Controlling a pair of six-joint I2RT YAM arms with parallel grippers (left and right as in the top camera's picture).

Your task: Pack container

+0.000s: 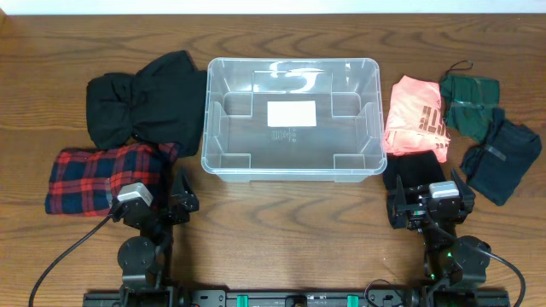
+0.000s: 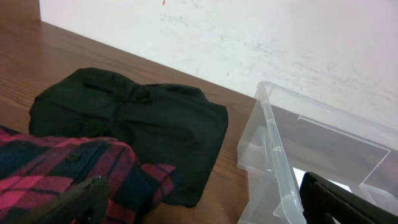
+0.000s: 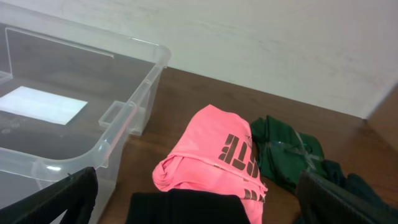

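Hands, left (image 1: 158, 206) and right (image 1: 431, 205), low (fingers apart)

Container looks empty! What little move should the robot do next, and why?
Probably lower the open left gripper onto the red plaid shirt: it lies right beside that gripper, and the container holds nothing yet.

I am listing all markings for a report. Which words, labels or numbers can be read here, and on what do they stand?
Folded pink garment: big black letters, folded over; no whole word reads.
White label on the base of the rectangular clear plastic container: seems blank.
Faint mark below the label: too small to read.
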